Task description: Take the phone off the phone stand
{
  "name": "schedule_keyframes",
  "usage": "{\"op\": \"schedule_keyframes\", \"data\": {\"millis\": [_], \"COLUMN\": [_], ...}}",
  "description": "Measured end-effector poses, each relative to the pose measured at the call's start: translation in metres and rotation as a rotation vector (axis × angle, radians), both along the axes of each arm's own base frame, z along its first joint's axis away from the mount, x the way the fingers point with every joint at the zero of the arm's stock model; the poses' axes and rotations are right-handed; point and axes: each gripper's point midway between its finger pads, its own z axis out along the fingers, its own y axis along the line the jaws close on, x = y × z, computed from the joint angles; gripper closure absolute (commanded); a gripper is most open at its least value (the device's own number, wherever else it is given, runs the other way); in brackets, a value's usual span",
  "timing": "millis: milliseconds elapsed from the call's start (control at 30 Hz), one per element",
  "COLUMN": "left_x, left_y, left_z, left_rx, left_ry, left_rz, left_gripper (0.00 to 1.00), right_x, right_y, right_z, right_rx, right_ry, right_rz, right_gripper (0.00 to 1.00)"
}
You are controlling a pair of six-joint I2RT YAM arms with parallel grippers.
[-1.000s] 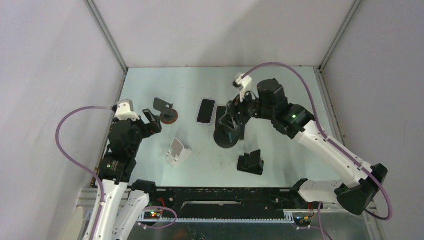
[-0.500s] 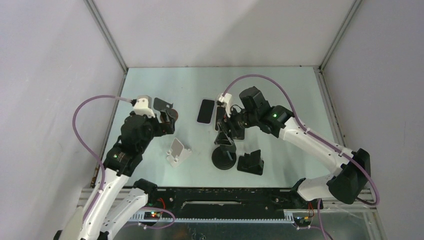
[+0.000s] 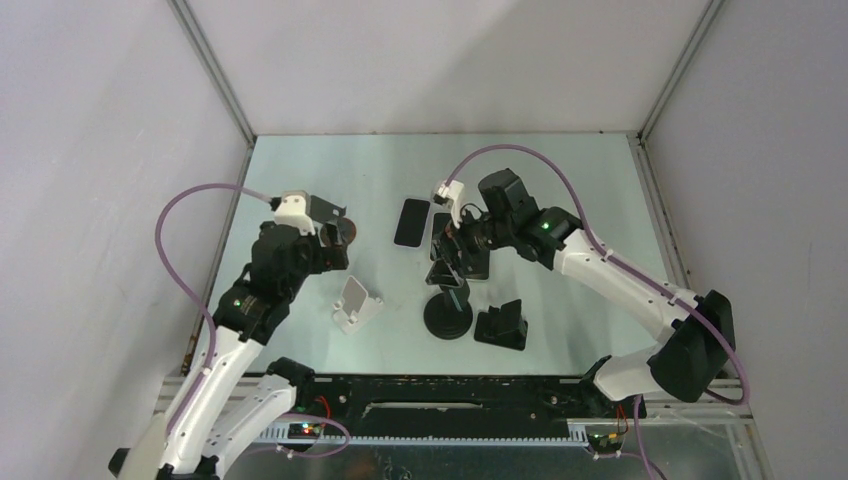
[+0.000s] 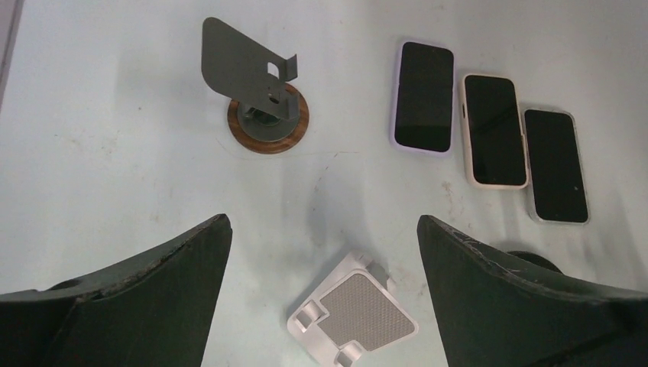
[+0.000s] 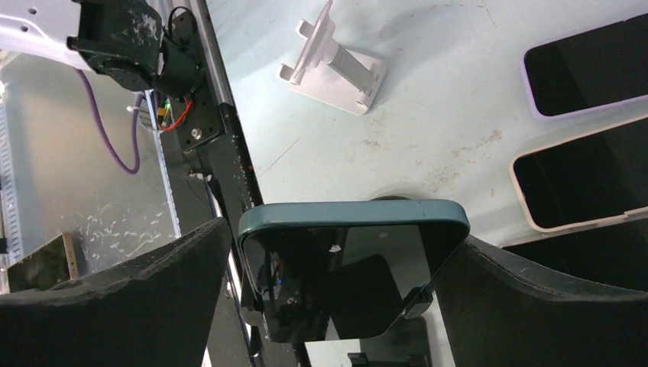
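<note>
Stands nearest the arm bases: a black wedge stand (image 3: pixel 501 325) on the right, the round-based phone stand (image 3: pixel 448 318) just left of it, and a white stand (image 3: pixel 355 303) further left. The phone (image 5: pixel 351 283), in a teal case, sits above the round base, between the fingers (image 5: pixel 153 290) of the right gripper (image 5: pixel 348 237). That gripper is open around the phone. The phone rests in the cradle. The left gripper (image 4: pixel 322 220) hangs spread wide over the table (image 4: pixel 115 153), holding nothing. Beyond it stands a wooden-disc stand (image 4: pixel 264 115). To its right, three flat phones lie side by side: purple-cased phone (image 4: pixel 423 97), beige-cased phone (image 4: pixel 495 131), clear-cased phone (image 4: pixel 556 166).
</note>
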Motion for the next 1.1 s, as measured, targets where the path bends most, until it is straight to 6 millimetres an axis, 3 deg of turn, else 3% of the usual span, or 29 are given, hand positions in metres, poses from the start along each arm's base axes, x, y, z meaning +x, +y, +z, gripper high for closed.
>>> {"op": "schedule_keyframes", "data": {"millis": [233, 333, 533, 633, 767, 967, 1100], "left_x": [-0.002, -0.006, -0.024, -0.029, -0.037, -0.046, -0.049], "left_y": [-0.022, -0.049, -0.11, -0.132, -0.157, -0.169, -0.168], "left_z": [0.005, 0.022, 0.044, 0.044, 0.029, 0.027, 0.028], "left_rx": [-0.048, -0.104, -0.233, -0.282, -0.348, -0.387, -0.395], "left_ry": [-0.011, -0.084, -0.15, -0.141, -0.077, -0.065, -0.071], "left_rz": [-0.116, -0.273, -0.639, -0.776, -0.911, -0.981, -0.979], "left_gripper": [0.0, 0.0, 0.0, 0.0, 0.0, 0.0, 0.0], "right_x": [0.014, 0.024, 0.038, 0.043, 0.052, 0.055, 0.059], "right_y": [0.0, -0.004, -0.025, -0.038, -0.057, -0.067, -0.08], "right_z": [0.004, 0.012, 0.05, 0.067, 0.079, 0.079, 0.065], "right_rx": [0.002, 0.013, 0.089, 0.138, 0.179, 0.212, 0.229], "right_ry": [0.001, -0.009, -0.042, -0.035, -0.004, 0.041, 0.118], "right_rz": [-0.098, -0.188, -0.355, -0.413, -0.491, -0.509, -0.525], "right_gripper": [0.01, 0.01, 0.01, 0.01, 0.01, 0.01, 0.01]}}
